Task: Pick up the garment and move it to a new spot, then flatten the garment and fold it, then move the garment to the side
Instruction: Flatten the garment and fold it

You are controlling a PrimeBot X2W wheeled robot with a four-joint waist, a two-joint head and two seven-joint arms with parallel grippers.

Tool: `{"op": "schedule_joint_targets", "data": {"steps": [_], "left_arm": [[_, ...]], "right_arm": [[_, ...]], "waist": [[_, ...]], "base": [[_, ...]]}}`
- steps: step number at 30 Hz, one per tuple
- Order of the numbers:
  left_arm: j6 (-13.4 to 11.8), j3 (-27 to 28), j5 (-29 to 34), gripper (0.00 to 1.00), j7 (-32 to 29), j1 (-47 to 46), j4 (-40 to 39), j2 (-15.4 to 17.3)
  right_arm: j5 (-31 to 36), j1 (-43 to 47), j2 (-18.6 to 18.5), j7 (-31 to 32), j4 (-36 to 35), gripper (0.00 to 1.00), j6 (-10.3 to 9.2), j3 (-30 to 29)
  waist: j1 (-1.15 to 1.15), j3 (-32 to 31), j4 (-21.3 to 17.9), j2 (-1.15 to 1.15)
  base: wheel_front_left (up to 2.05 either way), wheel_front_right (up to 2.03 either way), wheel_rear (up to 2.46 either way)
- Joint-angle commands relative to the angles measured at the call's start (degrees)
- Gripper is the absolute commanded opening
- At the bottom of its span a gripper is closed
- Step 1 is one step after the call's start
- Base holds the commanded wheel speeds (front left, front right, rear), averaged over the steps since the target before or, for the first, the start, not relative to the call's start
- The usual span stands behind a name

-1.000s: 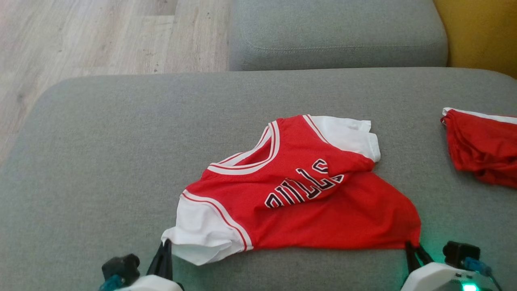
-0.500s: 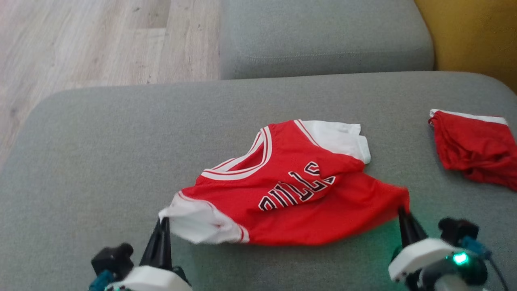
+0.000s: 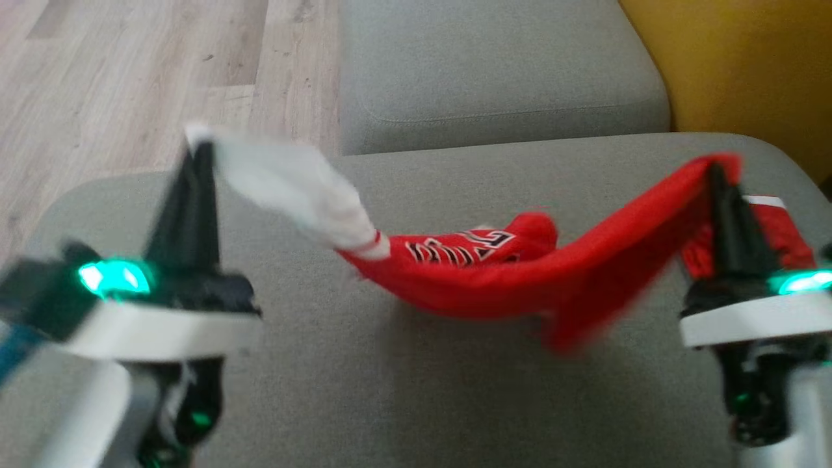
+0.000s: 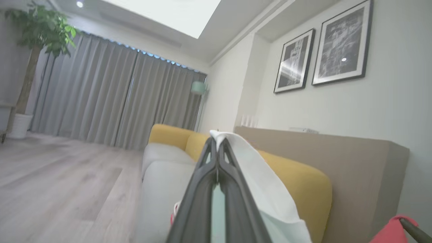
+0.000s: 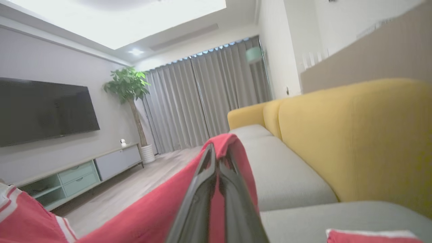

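The garment (image 3: pixel 494 273), a red jersey with white sleeves and black lettering, hangs stretched between both grippers above the grey sofa seat (image 3: pixel 422 390). My left gripper (image 3: pixel 198 146) is shut on its white sleeve (image 3: pixel 286 185), high at the left. In the left wrist view that white cloth (image 4: pixel 256 175) drapes over the closed fingers (image 4: pixel 206 182). My right gripper (image 3: pixel 715 170) is shut on the red hem corner at the right. The red cloth (image 5: pixel 162 206) runs down to the left from the closed fingers (image 5: pixel 202 189) in the right wrist view. The jersey's middle sags low.
A second red garment (image 3: pixel 780 227) lies on the seat behind my right gripper. A grey cushion (image 3: pixel 500 71) sits beyond the seat, a yellow backrest (image 3: pixel 734 71) to the right, and wooden floor (image 3: pixel 130 78) to the left.
Both grippers have risen and lifted the jersey off the seat; it went from lying spread to hanging between them. The head camera has also shifted.
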State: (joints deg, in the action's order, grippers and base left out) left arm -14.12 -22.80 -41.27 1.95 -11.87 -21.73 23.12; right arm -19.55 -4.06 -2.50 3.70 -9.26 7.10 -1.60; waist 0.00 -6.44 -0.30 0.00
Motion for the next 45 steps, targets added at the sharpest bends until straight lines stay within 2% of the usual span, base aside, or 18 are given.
{"op": "schedule_joint_targets", "data": {"steps": [1, 5, 9, 13, 16, 21, 25, 26, 28, 31, 35, 40, 45], "left_arm": [[-0.2, 3.6, 0.7, 0.00, -1.3, -6.5, -3.8, 2.3], [0.2, 4.2, 0.5, 0.00, -6.4, -14.6, -8.3, 4.1], [1.1, 4.0, 0.7, 0.00, -10.6, -21.9, -8.9, 5.4], [2.2, 2.9, 0.2, 0.00, -13.2, -27.3, -6.0, 5.0], [3.7, 1.7, 0.0, 0.00, -14.4, -30.7, -0.9, 4.8], [6.0, 1.6, 1.7, 0.00, -14.8, -39.7, 10.7, 4.9], [8.5, 0.7, 5.0, 0.00, -13.5, -50.0, 22.0, 4.6], [8.5, 0.7, 5.0, 0.00, -13.5, -50.0, 22.0, 4.6], [9.7, -0.1, 7.2, 0.00, -12.5, -55.6, 27.5, 4.3], [10.4, -0.6, 9.7, 0.00, -9.9, -63.5, 35.6, 2.8], [10.9, -1.0, 11.5, 0.00, -5.5, -71.1, 44.5, -0.2], [12.7, -1.2, 10.6, 0.00, -1.0, -74.8, 51.6, -4.0], [15.1, -2.0, 9.1, 0.00, 3.6, -70.2, 55.1, -6.0]], "right_arm": [[0.2, -3.5, -0.9, 1.6, -4.9, 0.00, 0.39, 0.4], [0.4, -5.7, -1.5, 6.7, -14.1, 0.00, 0.39, -1.5], [0.1, -7.8, -1.5, 11.9, -20.5, 0.00, 0.39, -3.2], [0.6, -9.9, -1.7, 15.6, -22.3, 0.00, 0.39, -4.9], [0.5, -12.4, -2.1, 17.0, -19.6, 0.00, 0.39, -4.7], [0.9, -22.5, -3.5, 16.3, -9.2, 0.00, 0.39, -3.3], [4.2, -35.7, -5.3, 12.5, 3.5, 0.00, 0.39, -1.1], [4.2, -35.7, -5.3, 12.5, 3.5, 0.00, 0.39, -1.1], [6.5, -43.1, -6.3, 9.8, 10.6, 0.00, 0.39, 0.4], [10.4, -53.1, -6.6, 5.1, 21.2, 0.00, 0.39, 1.9], [15.7, -64.0, -5.8, -0.9, 34.1, 0.00, 0.39, 1.0], [21.4, -71.7, -4.4, -5.9, 45.4, 0.00, 0.39, -2.2], [25.1, -71.0, -2.6, -10.6, 53.6, 0.00, 0.39, -2.3]], "waist": [[0.00, 0.0, -0.1, 0.00], [0.00, 0.2, -0.4, 0.00], [0.00, 1.2, -0.7, 0.00], [0.00, 3.6, -0.8, 0.00], [0.00, 6.2, -1.0, 0.00], [0.00, 13.7, -1.8, 0.00], [0.00, 18.4, -2.2, 0.00], [0.00, 18.4, -2.2, 0.00], [0.00, 19.9, -2.3, 0.00], [0.00, 20.9, -2.5, 0.00], [0.00, 22.2, -1.4, 0.00], [0.00, 26.8, 1.0, 0.00], [0.00, 32.3, 2.4, 0.00]], "base": [[0.00, 0.00, 0.00], [0.00, 0.00, 0.00], [0.00, 0.00, 0.00], [0.00, 0.00, 0.00], [0.00, 0.00, 0.00], [0.00, 0.00, 0.00], [0.00, 0.00, 0.00], [0.00, 0.00, 0.00], [0.00, 0.00, 0.00], [0.00, 0.00, 0.00], [0.00, 0.00, 0.00], [0.00, 0.00, 0.00], [0.00, 0.00, 0.00]]}}
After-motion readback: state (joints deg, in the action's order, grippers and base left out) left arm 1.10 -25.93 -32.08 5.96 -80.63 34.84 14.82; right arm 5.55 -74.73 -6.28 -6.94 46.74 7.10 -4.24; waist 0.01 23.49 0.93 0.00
